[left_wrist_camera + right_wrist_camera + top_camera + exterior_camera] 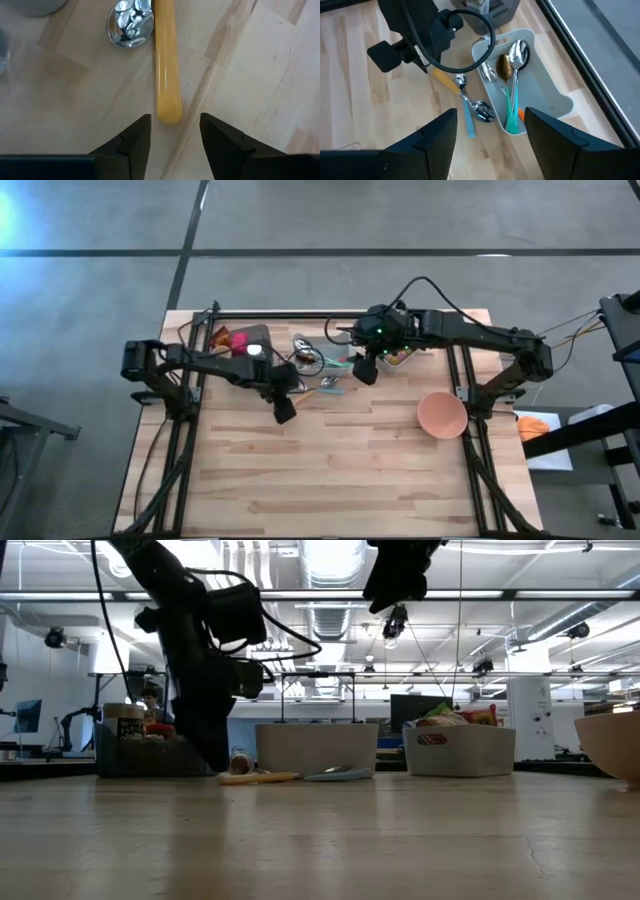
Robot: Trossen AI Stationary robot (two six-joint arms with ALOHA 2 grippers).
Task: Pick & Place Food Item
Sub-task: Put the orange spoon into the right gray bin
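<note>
Left claw (172, 131) is down low over the pale wooden bench (330, 470), fingers spread apart with nothing between them yet. Right off its fingertips lies the rounded end of a long yellow plastic utensil handle (166, 65), lined up pretty much with the gap between the two fingers but not inside it. Just beside the far part of that handle sits a shiny metal spoon bowl (129, 24), flat on the wood.

Right claw (490, 132) hangs up in the air, fingers spread and empty too. Below it you can see a light grey plastic cutlery tray (540, 95) holding a few spoons, one gold-coloured and one silver with a teal handle (510, 107). A blue-handled spoon (470, 112) lies on the bench right next to the tray.

Over on the right side of the bench, well apart from all that, sits a salmon-pink round bowl (441, 415). A white bin with colourful packets (460, 745) stands at the back.
</note>
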